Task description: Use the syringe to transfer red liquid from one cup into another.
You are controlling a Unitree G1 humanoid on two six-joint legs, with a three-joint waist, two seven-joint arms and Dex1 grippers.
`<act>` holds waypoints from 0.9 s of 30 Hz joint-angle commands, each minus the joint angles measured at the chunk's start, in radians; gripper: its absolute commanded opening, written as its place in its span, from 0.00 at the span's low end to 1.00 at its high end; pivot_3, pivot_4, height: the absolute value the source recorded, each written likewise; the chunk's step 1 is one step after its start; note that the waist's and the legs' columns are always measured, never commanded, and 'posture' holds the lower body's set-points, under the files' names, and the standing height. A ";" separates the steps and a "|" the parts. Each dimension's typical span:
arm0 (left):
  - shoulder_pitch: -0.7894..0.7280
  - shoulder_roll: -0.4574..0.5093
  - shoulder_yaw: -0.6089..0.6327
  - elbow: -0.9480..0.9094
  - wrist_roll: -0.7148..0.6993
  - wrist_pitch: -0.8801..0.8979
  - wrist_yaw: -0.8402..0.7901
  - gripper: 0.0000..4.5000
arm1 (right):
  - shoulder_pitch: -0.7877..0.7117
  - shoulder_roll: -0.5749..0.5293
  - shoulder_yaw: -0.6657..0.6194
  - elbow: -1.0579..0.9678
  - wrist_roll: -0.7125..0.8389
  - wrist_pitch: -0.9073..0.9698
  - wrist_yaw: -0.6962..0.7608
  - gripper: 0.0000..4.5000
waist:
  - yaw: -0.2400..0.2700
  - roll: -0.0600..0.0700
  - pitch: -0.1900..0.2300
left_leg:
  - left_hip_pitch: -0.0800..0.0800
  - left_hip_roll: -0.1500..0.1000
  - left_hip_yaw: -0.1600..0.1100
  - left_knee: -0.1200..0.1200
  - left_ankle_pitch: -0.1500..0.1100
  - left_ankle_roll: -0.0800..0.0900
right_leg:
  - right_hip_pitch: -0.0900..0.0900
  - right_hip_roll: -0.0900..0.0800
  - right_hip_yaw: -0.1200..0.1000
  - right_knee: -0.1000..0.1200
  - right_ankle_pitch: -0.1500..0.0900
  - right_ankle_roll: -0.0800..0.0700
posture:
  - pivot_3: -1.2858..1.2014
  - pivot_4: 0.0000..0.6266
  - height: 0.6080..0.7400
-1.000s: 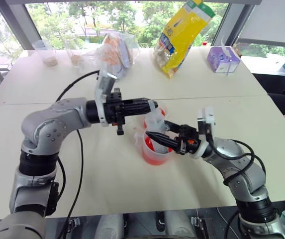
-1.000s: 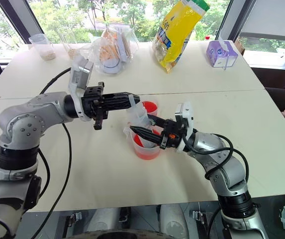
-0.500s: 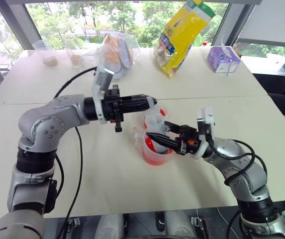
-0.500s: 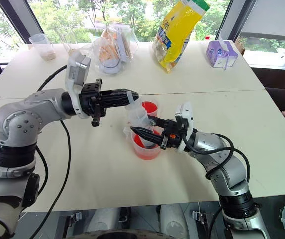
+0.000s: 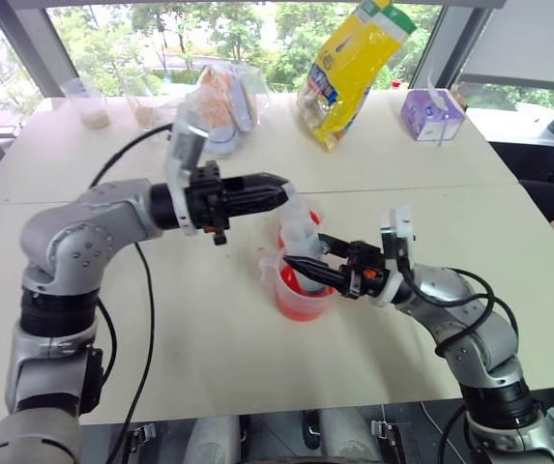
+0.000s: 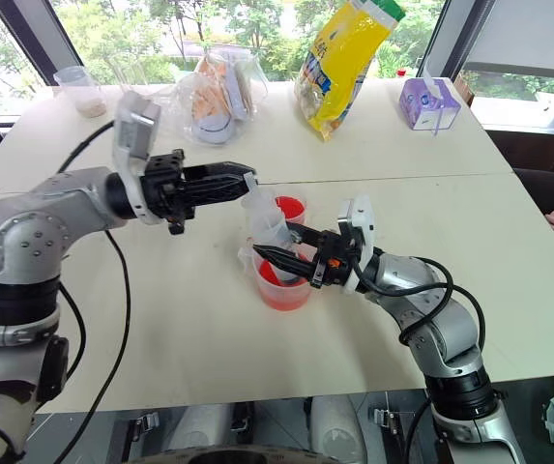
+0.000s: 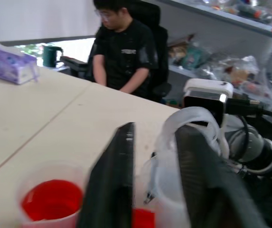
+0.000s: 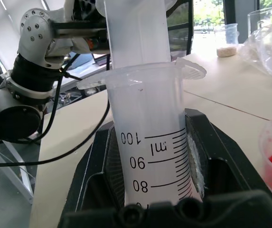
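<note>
Mid-table, over the spouted beaker (image 5: 301, 290): syringe (image 8: 150, 142) clamped upright by right gripper (image 5: 317, 267); left gripper (image 5: 275, 193) apparently loosened off plunger (image 6: 254, 198); drawing step; next, carry to smaller cup (image 7: 50, 199).

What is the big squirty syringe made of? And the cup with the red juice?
The syringe looks like cloudy, see-through plastic: light passes through it and black numbers are printed on its smooth side. The smaller cup looks like thin clear plastic too, since the red liquid shows through its wall. It could be glass, but the soft, dull rim suggests plastic.
</note>
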 commanded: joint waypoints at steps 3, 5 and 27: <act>0.039 0.031 0.016 -0.033 0.043 -0.039 -0.028 0.95 | -0.072 0.028 -0.066 -0.026 0.082 0.031 -0.045 0.31 | 0.001 0.000 0.000 | 0.000 0.000 0.000 0.000 0.000 0.000 | 0.000 0.000 0.000 0.000 0.000 0.000 | 0.52 0.24 1.00; 0.055 0.046 0.016 -0.036 0.059 -0.048 -0.041 0.99 | -0.096 0.035 -0.087 -0.028 0.111 0.052 -0.064 0.31 | 0.001 0.000 0.000 | 0.000 0.000 0.000 0.000 0.000 0.000 | 0.000 0.000 0.000 0.000 0.000 0.000 | 0.52 0.24 1.00; 0.023 0.048 0.098 0.063 0.124 -0.144 -0.035 0.99 | -0.579 0.093 -0.168 0.551 0.062 -0.105 0.006 0.31 | 0.000 0.000 0.000 | -0.001 0.000 0.001 0.000 0.000 0.000 | -0.001 0.000 0.000 0.000 0.000 0.000 | 0.52 0.24 1.00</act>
